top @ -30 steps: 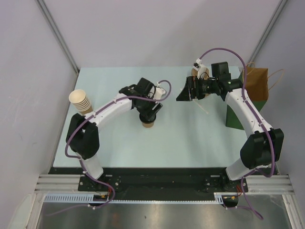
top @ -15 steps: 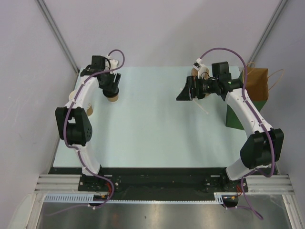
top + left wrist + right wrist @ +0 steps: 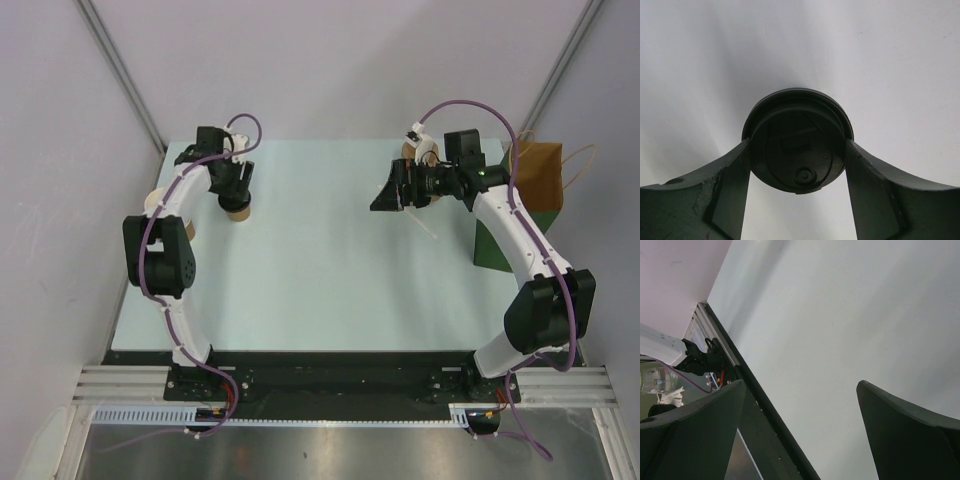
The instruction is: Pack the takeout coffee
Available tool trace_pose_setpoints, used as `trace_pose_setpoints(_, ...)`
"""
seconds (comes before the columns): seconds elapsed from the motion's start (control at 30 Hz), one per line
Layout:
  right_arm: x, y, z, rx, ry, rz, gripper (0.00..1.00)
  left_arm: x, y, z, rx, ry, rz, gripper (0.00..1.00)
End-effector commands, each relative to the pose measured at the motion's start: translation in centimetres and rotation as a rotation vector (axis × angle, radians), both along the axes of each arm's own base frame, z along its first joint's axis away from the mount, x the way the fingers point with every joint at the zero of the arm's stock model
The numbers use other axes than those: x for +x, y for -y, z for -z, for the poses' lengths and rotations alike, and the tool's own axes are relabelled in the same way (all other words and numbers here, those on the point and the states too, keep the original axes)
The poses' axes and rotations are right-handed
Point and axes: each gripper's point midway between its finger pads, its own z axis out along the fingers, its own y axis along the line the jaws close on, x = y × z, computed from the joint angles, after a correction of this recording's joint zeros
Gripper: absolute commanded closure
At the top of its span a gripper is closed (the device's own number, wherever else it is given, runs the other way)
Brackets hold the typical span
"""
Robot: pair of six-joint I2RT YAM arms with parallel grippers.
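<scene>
The takeout coffee (image 3: 238,208), a small brown cup with a black lid (image 3: 797,130), is at the far left of the pale table (image 3: 320,290). My left gripper (image 3: 233,188) reaches down over it. In the left wrist view both fingers (image 3: 735,190) press against the sides of the lid, so my left gripper (image 3: 797,147) is shut on it. Whether the cup rests on the table or hangs just above it I cannot tell. My right gripper (image 3: 388,190) hovers over the back right of the table, open wide with nothing between its fingers (image 3: 900,430).
A paper bag (image 3: 537,172) with handles, green outside and brown inside, stands at the far right edge. A stack of pale lidless cups (image 3: 155,203) shows partly behind my left arm. A thin white stick (image 3: 427,229) lies under my right wrist.
My left arm has swung from the table's middle to its far left corner, carrying the coffee with it, then settled slightly. The right arm has not moved.
</scene>
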Motion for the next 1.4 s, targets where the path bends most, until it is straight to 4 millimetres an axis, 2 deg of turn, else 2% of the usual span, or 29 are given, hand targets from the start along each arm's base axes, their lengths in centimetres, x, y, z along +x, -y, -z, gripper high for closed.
trace_pose_setpoints(0.0, 0.3, -0.1, -1.0, 0.023, 0.037, -0.003, 0.01, 0.1, 0.2, 0.1, -0.045, 0.008, -0.016, 0.43)
trace_pose_setpoints(0.07, 0.4, -0.1, -1.2, 0.024, 0.046, -0.002, 0.0, 0.0, 0.3, 0.0, -0.048, 0.006, -0.018, 0.31)
trace_pose_setpoints(0.17, 0.4, 0.2, -1.7, 0.022, 0.06, 0.005, 0.0, 0.0, 0.3, -0.7, -0.053, 0.014, -0.022, 0.17)
trace_pose_setpoints(0.27, 0.6, 0.6, -2.7, 0.019, 0.087, 0.014, 0.0, 0.2, 0.4, -2.2, -0.059, 0.035, -0.023, 0.06)
trace_pose_setpoints(0.33, 0.7, 1.2, -3.5, 0.016, 0.104, 0.029, 0.0, 0.5, 0.6, -4.2, -0.069, 0.068, -0.016, 0.01)
trace_pose_setpoints(0.47, 1.0, 2.3, -5.6, 0.018, 0.153, 0.052, 0.0, 0.7, 0.8, -7.7, -0.08, 0.126, -0.005, 0.0)
trace_pose_setpoints(0.6, 1.6, 4.1, -7.9, -0.023, 0.243, 0.096, 0.0, 0.4, 1.2, -12.1, -0.106, 0.198, 0.008, 0.01)
trace_pose_setpoints(0.63, 1.6, 4.5, -8.1, -0.037, 0.247, 0.113, 0.0, -0.1, 1.8, -13.7, -0.128, 0.225, 0.028, 0.0)
trace_pose_setpoints(0.7, 2.7, 5.9, -8.0, -0.12, 0.296, 0.166, 0.0, -0.8, 2.4, -15.3, -0.148, 0.254, 0.048, 0.01)
trace_pose_setpoints(0.73, 3.2, 6.5, -7.7, -0.165, 0.319, 0.181, 0.0, -1.6, 2.8, -16.9, -0.16, 0.285, 0.066, 0.0)
trace_pose_setpoints(0.8, 5.3, 8.6, -6.1, -0.288, 0.316, 0.274, 0.02, -2.7, 3.9, -17.5, -0.173, 0.293, 0.096, 0.01)
trace_pose_setpoints(0.83, 6.1, 9.9, -5.7, -0.361, 0.319, 0.318, 0.04, -3.7, 4.4, -18.9, -0.182, 0.323, 0.114, 0.01)
trace_pose_setpoints(0.87, 7.0, 10.4, -4.4, -0.399, 0.292, 0.328, 0.09, -4.3, 5.5, -19.3, -0.193, 0.333, 0.142, 0.01)
trace_pose_setpoints(0.93, 8.2, 11.6, -3.6, -0.466, 0.287, 0.372, 0.13, -5.6, 6.7, -19.1, -0.203, 0.332, 0.171, 0.01)
trace_pose_setpoints(0.97, 8.6, 11.9, -3.3, -0.482, 0.285, 0.385, 0.16, -6.6, 7.9, -20.3, -0.215, 0.367, 0.206, 0.01)
trace_pose_setpoints(1.03, 9.7, 12.5, -2.6, -0.512, 0.282, 0.416, 0.18, -7.9, 9.3, -19.4, -0.226, 0.353, 0.248, 0.0)
trace_pose_setpoints(1.07, 10.1, 12.6, -2.6, -0.518, 0.29, 0.422, 0.18, -8.8, 10.5, -20.1, -0.234, 0.378, 0.282, 0.0)
trace_pose_setpoints(1.17, 12.4, 13.2, -1.7, -0.563, 0.321, 0.436, 0.24, -10.6, 13.0, -18.4, -0.266, 0.333, 0.346, 0.0)
trace_pose_setpoints(1.2, 13.2, 13.3, -1.5, -0.574, 0.327, 0.44, 0.26, -11.1, 13.6, -18.2, -0.276, 0.326, 0.363, 0.0)
trace_pose_setpoints(1.23, 14.4, 13.5, 0.5, -0.6, 0.291, 0.44, 0.29, -11.4, 14.0, -18.1, -0.286, 0.319, 0.373, 0.0)
trace_pose_setpoints(1.27, 15.3, 13.4, -0.2, -0.593, 0.303, 0.454, 0.34, -11.8, 14.6, -17.6, -0.301, 0.303, 0.381, 0.01)
trace_pose_setpoints(1.3, 15.8, 13.4, 0.3, -0.59, 0.286, 0.457, 0.37, -12.0, 14.8, -17.7, -0.31, 0.307, 0.384, 0.01)
trace_pose_setpoints(1.33, 16.7, 13.2, 1.9, -0.589, 0.25, 0.452, 0.38, -12.3, 14.9, -17.6, -0.315, 0.303, 0.388, 0.01)
trace_pose_setpoints(1.37, 17.1, 13.0, 2.2, -0.578, 0.24, 0.453, 0.4, -12.2, 14.9, -17.3, -0.317, 0.302, 0.382, 0.0)
